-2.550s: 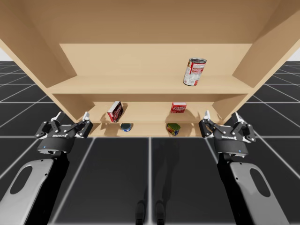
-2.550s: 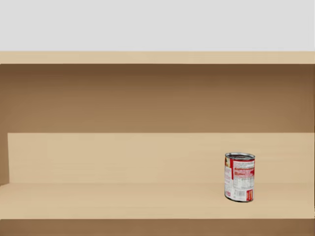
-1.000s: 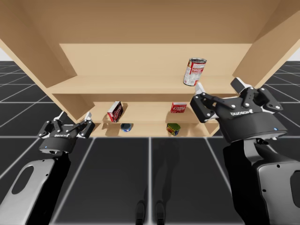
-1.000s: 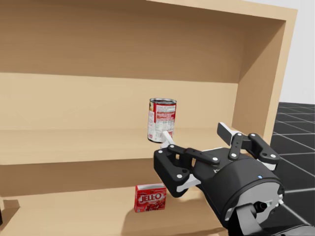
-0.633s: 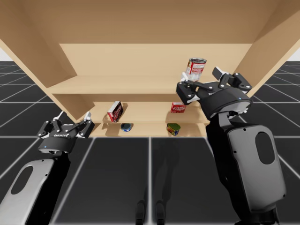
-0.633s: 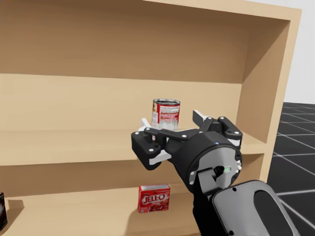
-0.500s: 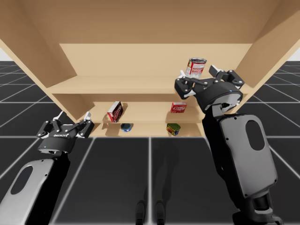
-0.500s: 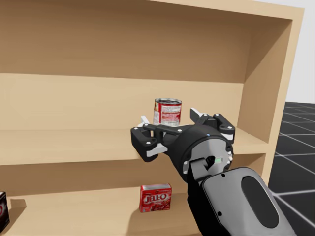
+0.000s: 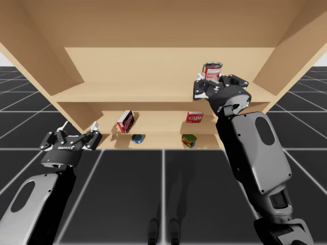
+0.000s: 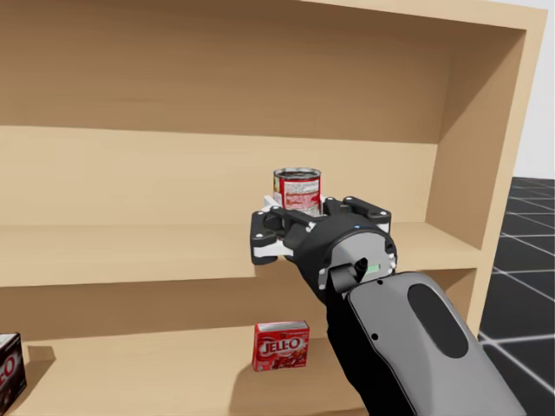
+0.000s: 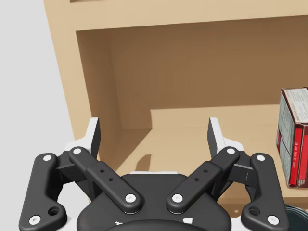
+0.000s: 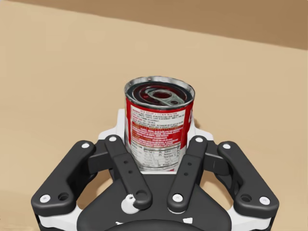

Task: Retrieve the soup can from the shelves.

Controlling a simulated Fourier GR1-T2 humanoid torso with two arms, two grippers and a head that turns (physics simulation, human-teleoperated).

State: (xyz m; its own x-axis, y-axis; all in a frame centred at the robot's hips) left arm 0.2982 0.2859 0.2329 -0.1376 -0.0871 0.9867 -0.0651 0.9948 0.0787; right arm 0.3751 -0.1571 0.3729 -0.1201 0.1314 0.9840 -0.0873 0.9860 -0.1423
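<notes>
The robot's right tool is closed around a red and white soup can, which stands upright on the upper shelf, towards its right end. The left tool hangs spread wide, holding nothing, near the lower shelf.

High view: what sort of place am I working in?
Probably a simulated pantry or store shelving: a wooden shelf unit, a soup can on its upper shelf, a red box and a blue can lower down.

Red/white soup can w/ silver top; tan shelves
</notes>
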